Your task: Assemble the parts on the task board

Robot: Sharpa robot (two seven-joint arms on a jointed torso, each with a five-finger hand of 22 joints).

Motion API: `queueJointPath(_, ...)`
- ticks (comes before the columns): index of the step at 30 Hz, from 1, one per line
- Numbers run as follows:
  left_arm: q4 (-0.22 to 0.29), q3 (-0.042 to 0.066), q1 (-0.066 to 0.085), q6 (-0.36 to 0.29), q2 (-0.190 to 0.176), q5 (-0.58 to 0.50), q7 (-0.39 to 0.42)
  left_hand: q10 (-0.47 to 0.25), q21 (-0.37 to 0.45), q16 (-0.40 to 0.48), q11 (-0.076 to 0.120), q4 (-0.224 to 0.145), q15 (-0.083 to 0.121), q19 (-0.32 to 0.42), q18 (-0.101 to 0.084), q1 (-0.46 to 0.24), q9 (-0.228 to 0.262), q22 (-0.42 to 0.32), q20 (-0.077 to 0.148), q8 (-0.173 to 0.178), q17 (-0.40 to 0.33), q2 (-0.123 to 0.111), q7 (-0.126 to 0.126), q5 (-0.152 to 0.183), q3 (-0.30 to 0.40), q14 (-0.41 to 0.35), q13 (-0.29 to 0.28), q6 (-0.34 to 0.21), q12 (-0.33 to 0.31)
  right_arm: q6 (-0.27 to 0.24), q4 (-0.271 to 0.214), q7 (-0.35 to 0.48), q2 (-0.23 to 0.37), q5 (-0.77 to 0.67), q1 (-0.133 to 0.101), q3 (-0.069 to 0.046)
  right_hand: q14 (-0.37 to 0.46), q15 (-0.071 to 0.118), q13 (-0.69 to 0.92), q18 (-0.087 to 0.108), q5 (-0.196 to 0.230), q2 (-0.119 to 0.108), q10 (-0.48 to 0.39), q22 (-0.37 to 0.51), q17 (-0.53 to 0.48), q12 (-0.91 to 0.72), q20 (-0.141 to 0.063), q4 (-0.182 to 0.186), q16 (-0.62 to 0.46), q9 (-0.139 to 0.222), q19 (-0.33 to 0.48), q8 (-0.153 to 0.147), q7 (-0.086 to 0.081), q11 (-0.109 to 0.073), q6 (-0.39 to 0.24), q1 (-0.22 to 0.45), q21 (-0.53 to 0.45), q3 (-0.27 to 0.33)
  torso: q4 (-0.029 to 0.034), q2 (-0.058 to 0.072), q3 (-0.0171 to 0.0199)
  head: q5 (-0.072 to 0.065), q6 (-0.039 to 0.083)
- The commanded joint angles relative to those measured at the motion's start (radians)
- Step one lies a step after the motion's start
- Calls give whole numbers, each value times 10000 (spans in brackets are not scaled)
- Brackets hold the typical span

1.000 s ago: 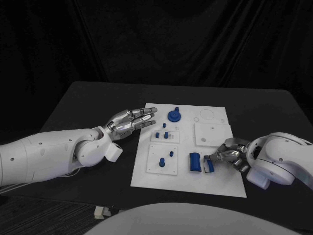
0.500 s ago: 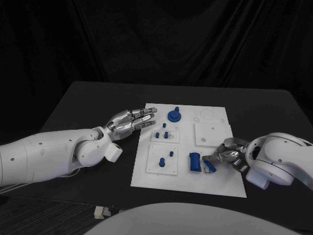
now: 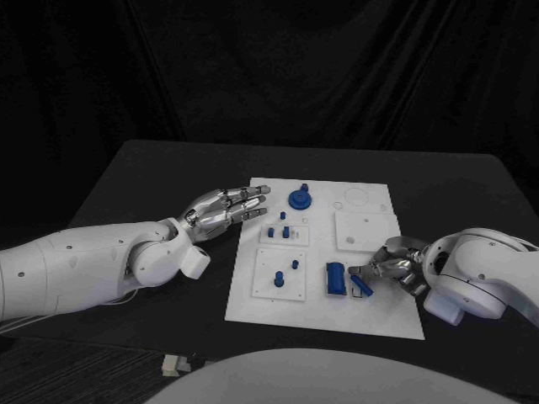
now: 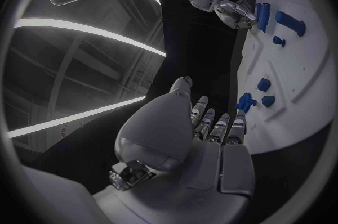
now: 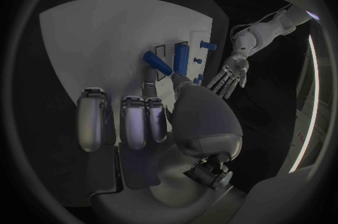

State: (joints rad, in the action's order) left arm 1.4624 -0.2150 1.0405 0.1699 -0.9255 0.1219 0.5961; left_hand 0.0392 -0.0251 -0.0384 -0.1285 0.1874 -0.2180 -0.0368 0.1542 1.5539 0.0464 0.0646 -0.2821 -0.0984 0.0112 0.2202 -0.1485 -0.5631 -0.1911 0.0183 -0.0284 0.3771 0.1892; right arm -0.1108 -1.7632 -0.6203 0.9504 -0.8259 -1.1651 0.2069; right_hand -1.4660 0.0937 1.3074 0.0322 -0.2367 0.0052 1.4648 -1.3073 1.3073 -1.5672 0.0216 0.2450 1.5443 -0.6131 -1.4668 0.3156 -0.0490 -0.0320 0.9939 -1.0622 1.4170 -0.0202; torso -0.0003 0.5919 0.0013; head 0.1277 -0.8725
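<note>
While the right hand (image 3: 389, 271) pinches it, blue part (image 3: 360, 285) tilts above task board (image 3: 379, 311).

The left arm enters from nine o'clock in the head view and reaches toward two o'clock. Its left hand (image 3: 226, 208) lies flat with the fingers stretched out and slightly apart, holding nothing; the left wrist view shows the same spread fingers (image 4: 211, 125). The right arm comes in from four o'clock, its wrist bent back toward nine o'clock. The right hand (image 3: 389, 270) is curled, fingertips pinching a small blue part (image 3: 360, 286).
</note>
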Motion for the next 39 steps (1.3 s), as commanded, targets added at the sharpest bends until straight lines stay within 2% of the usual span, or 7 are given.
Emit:
queueJointPath(1, 11, 10, -15, 131, 19, -17, 102, 17, -3, -68, -78, -64, -36, 19, -146, 128, 9, -11, -67, -64, 13, 1, -120, -25, -8, -2, -9, 37, 34, -200, -99, 6, 23, -460, 27, -1, -896, -102, 2634, 78, 452, -183, 1060, -2100, 1912, -36, 65, 163, -54, 25, -296, -61, -42, 95, -173, 116, -84, 200, 0, -2, 1, 0, -2)
queueJointPath(8, 14, 10, -17, 149, 15, -17, 91, 19, -3, -71, -82, -83, -42, 18, -157, 130, 9, -11, -64, -70, 14, 1, -124, -69, 2, -1, -9, 38, 34, -131, -227, 66, 50, -1187, 30, -1, -906, -149, 2634, 96, 1652, -513, 1060, -2079, 1959, -36, 111, 463, -36, 35, -257, -23, -93, 146, -340, 362, -174, 541, -2, 1, 0, 20, -2)
queueJointPath(13, 18, 10, -18, 153, 3, -17, 88, 20, -3, -74, -83, -90, -45, 19, -161, 130, 10, -12, -64, -72, 14, 1, -126, -85, 5, 1, -9, 38, 34, 28, -278, 106, 55, -1600, 33, -1, -898, -162, 2634, 120, 1804, -972, 1060, -2047, 1928, -36, 127, 462, -52, 39, -207, 6, -109, 159, -401, 169, -282, 465, -1, 1, 1, 24, -2)
queueJointPath(16, 21, 10, -19, 158, 0, -17, 87, 20, -3, -75, -84, -93, -47, 19, -163, 131, 10, -12, -63, -73, 14, 1, -126, -93, 7, 1, -10, 39, 34, 165, -285, 158, 46, -1734, 36, -1, -893, -166, 2634, 124, 1776, -1063, 1060, -2041, 1906, -36, 131, 450, -63, 38, -198, 24, -113, 164, -426, -76, -305, 353, -1, 0, 1, 32, -2)
queueJointPath(19, 20, 10, -19, 166, 2, -17, 86, 20, -3, -75, -84, -93, -47, 19, -163, 131, 10, -12, -63, -73, 14, 1, -126, -93, 7, 1, -10, 39, 34, 313, -278, 217, 37, -1858, 39, -1, -876, -193, 2634, 148, 1358, -1163, 1060, -2006, 1839, -36, 152, 416, -97, 54, -143, 52, -156, 201, -624, -729, -427, 199, 0, 0, 1, 34, -2)
queueJointPath(27, 10, 10, -21, 189, 9, -17, 76, 21, -4, -80, -86, -101, -52, 16, -169, 130, 11, -9, -63, -79, 16, 4, -129, -114, 13, 3, -10, 49, 36, 669, -272, 308, 2, -2152, 45, -1, -838, -274, 2634, 185, -564, -1046, 1060, -1957, 1721, -36, 223, -183, -157, 141, -55, 273, -269, 299, -1048, -2150, -622, 24, 0, 0, 1, 40, -2)
queueJointPath(39, -9, 10, -26, 223, 20, -17, 58, 21, -4, -80, -86, -101, -52, 16, -169, 130, 11, -9, -63, -79, 16, 4, -129, -114, 13, 3, -10, 49, 36, 896, -260, 354, -39, -2267, 64, -1, -821, -301, 2634, 196, -1539, -849, 1060, -1946, 1670, -36, 251, -809, -183, 188, -34, 528, -296, 324, -1252, -2824, -683, -71, -1, -1, 0, 43, -2)
